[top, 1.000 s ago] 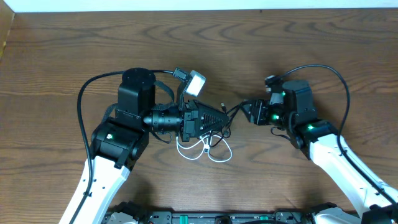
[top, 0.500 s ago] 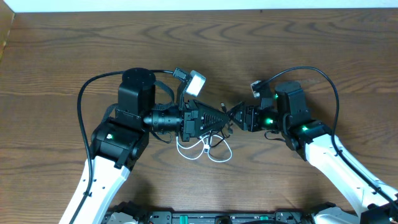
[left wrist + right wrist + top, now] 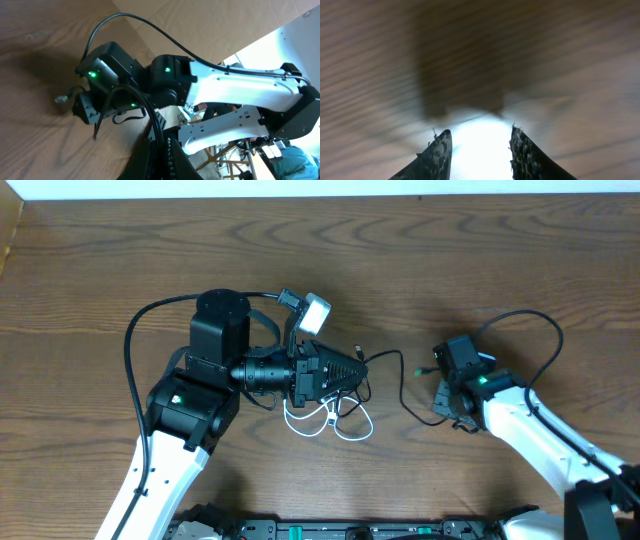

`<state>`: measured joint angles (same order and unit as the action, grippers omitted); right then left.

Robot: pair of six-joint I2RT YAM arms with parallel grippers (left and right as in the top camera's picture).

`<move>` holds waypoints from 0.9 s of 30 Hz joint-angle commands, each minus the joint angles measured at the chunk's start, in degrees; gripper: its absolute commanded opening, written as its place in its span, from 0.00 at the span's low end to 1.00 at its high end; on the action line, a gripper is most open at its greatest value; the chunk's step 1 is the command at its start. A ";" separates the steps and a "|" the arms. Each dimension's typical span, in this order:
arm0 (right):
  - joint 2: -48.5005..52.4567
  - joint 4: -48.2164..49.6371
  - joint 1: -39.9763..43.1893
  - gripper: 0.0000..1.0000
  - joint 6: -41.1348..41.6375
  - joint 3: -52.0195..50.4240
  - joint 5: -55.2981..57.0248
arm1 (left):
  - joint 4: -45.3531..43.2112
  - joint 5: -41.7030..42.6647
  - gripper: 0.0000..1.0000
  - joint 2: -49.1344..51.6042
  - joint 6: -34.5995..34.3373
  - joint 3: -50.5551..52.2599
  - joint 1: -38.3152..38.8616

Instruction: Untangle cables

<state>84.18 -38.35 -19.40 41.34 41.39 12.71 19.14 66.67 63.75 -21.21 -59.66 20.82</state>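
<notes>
Overhead view. Left claw [image 3: 352,370]: at mid-counter, pointing toward the right edge, clenched on the black cable [image 3: 402,380]. Black cable: out from the fingertips, bent toward the near edge, reaching the right claw [image 3: 443,398]; contact there not discernible. White cable [image 3: 335,423]: looped on the counter [image 3: 120,260] on the near-edge side of the left claw, partly under it

Left wrist view. Black cable [image 3: 157,134] pinched between closed fingers, arching toward the right claw [image 3: 86,107]. Small plug [image 3: 61,99] on the wood just beside that claw

Right wrist view. Blurred. Right claw [image 3: 477,150] released, fingertips [image 3: 437,152] apart, wood between them
</notes>
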 commanded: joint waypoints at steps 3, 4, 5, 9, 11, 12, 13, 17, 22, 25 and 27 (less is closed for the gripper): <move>2.51 -0.92 4.87 0.34 2.36 0.07 6.64 | -1.84 -0.26 0.07 -0.33 -0.63 -0.37 -3.10; 2.62 -1.07 5.88 0.35 2.36 0.07 6.62 | -2.93 -0.28 0.07 -0.46 -1.46 -0.39 -4.20; 2.62 -1.40 7.87 0.37 2.36 0.07 6.56 | -5.66 -0.26 0.07 -0.74 -3.91 -0.50 -6.14; 2.60 -1.57 11.80 0.47 1.99 0.07 4.85 | -12.28 -0.31 0.07 -1.14 -7.30 -1.40 -9.55; 2.60 -1.51 13.81 0.48 0.63 0.07 3.54 | -14.38 -1.46 0.07 -1.14 -8.33 -1.51 -10.45; 2.60 -1.51 15.13 0.49 0.07 0.07 2.78 | -14.36 -2.86 0.07 -1.14 -8.26 -1.51 -10.54; 2.60 -1.51 16.11 0.50 -0.22 0.07 2.25 | -14.05 -3.96 0.07 -1.11 -8.26 -1.49 -10.51; 2.60 -1.18 20.35 0.56 -3.19 0.09 -0.85 | -10.67 -8.90 0.08 -1.05 -6.34 -1.49 -10.51; 2.54 -1.03 26.08 0.61 -6.82 0.13 -1.73 | -2.56 -16.79 0.07 -1.01 -1.46 -1.49 -10.51; 1.99 -1.09 29.99 0.64 -8.87 0.24 -1.79 | 0.22 -22.21 0.07 -1.03 -0.87 -1.49 -10.51; 1.22 -1.09 32.92 0.66 -9.99 0.24 -2.56 | 1.68 -26.80 0.07 -1.03 -0.87 -1.49 -10.51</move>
<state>86.52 -39.42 9.61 34.92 41.39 10.74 19.59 49.56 63.53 -24.36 -59.75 10.59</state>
